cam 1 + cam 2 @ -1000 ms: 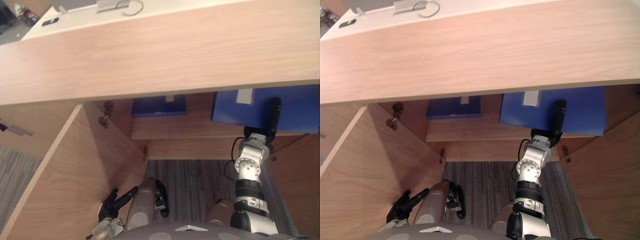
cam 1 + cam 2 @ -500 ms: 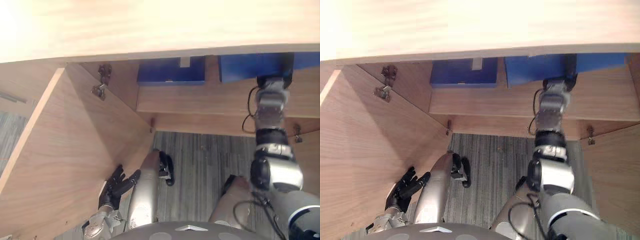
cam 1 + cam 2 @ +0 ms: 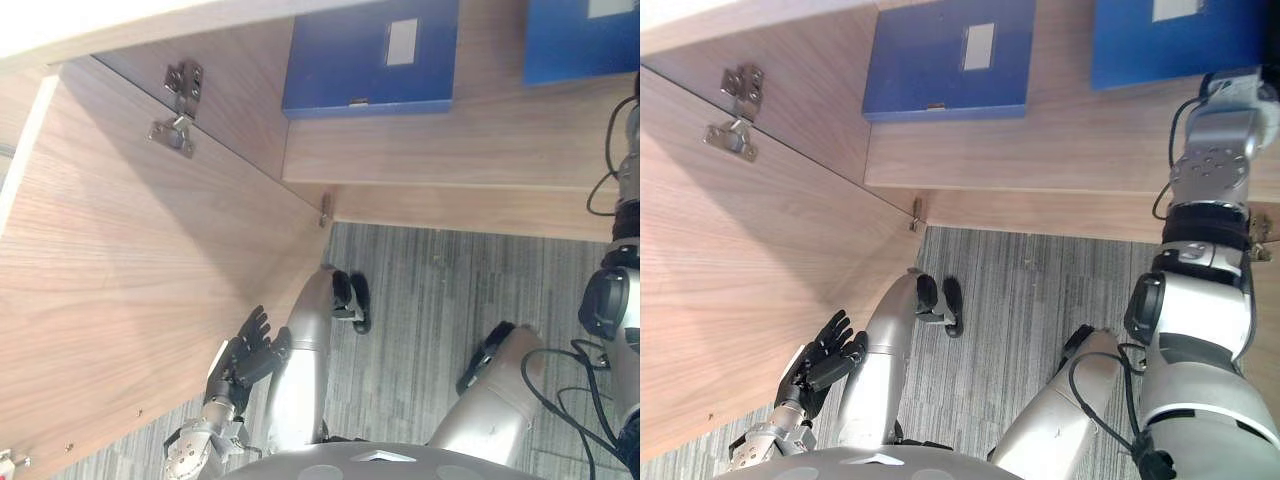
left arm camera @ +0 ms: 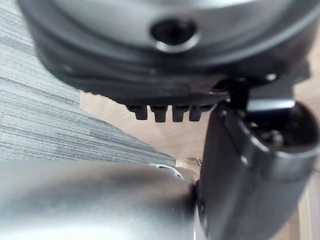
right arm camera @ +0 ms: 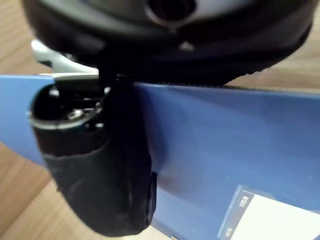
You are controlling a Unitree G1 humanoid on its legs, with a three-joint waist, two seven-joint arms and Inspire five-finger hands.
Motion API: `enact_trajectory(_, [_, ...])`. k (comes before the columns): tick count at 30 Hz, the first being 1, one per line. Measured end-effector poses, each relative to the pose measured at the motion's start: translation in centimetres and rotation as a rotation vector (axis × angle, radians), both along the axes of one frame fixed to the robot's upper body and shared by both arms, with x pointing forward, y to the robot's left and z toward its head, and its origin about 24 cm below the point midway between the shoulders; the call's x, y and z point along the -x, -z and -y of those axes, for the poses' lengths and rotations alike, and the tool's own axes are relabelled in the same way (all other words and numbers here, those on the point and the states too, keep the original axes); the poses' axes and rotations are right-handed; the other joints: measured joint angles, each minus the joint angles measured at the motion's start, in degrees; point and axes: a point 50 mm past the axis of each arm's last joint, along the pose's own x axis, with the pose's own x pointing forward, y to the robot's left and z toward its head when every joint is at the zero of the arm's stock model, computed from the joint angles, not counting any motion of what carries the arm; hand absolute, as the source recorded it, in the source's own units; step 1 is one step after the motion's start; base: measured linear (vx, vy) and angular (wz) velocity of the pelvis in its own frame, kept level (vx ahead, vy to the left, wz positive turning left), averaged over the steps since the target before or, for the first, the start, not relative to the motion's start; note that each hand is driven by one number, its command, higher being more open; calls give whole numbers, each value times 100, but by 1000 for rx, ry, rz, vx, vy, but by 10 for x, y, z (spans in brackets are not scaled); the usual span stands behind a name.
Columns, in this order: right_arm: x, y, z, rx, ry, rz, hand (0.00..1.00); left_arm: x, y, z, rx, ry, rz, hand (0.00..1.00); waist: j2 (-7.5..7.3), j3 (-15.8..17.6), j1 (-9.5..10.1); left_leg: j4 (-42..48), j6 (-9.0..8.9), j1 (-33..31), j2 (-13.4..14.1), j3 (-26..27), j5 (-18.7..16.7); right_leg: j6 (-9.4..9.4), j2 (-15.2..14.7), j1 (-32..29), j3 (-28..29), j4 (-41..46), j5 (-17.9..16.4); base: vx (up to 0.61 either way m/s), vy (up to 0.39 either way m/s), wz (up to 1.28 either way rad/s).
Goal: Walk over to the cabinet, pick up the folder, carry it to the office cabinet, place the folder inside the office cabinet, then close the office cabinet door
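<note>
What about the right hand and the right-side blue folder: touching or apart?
Touching. The right wrist view shows the thumb of the right hand laid on the face of the blue folder, the folder's edge tucked against the palm, with no gap.

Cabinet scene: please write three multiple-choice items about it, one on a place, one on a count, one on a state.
1. Where are the folders? A floor; B shelf; C desk top.
2. How many blue folders show? A two; B one; C four.
3. The left hand is: A shut on a folder; B shut, empty; C open.

B: both rest on the shelf boards.
A: one lies left, one right.
C: its fingers are straight, beside the open door.
</note>
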Motion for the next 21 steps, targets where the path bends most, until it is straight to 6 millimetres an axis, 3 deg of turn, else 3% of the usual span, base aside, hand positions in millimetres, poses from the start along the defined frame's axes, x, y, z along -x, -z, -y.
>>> enact_trajectory(4, [7,-4,9,-47,25,26,0,1,-4,-2,-9,11,14,100,93,38,14,50,-4,-147,-37,22,37,-22,-66,-210,78,169,-62,-12,13,6])
enact_trajectory(7, [19,-22,18,-18,65,78,0,5,-5,-3,-7,27,12,100,272,76,7,117,5,-271,-81,9,51,1,-108,-319,114,259,-96,-20,29,10])
enact_trajectory(10, [28,-33,26,14,105,93,0,8,-7,-3,-4,32,12,100,338,101,10,162,15,-344,-117,26,57,9,-167,-411,164,352,-127,-20,30,7])
enact_trajectory(18, [23,-36,19,180,128,6,0,8,-6,-3,-4,32,10,100,377,91,-2,153,2,-342,-122,82,56,19,-174,-504,266,401,-149,-8,11,0])
enact_trajectory(19, [21,-37,16,194,122,0,100,8,-6,-2,0,34,8,100,378,90,-1,153,5,-343,-114,89,57,19,-168,-515,276,401,-149,-13,24,-6])
enact_trajectory(21, [19,-40,12,208,113,-2,100,10,-2,0,11,20,-3,100,380,88,-5,152,8,-343,-88,125,59,21,-145,-564,323,401,-146,-13,22,-9])
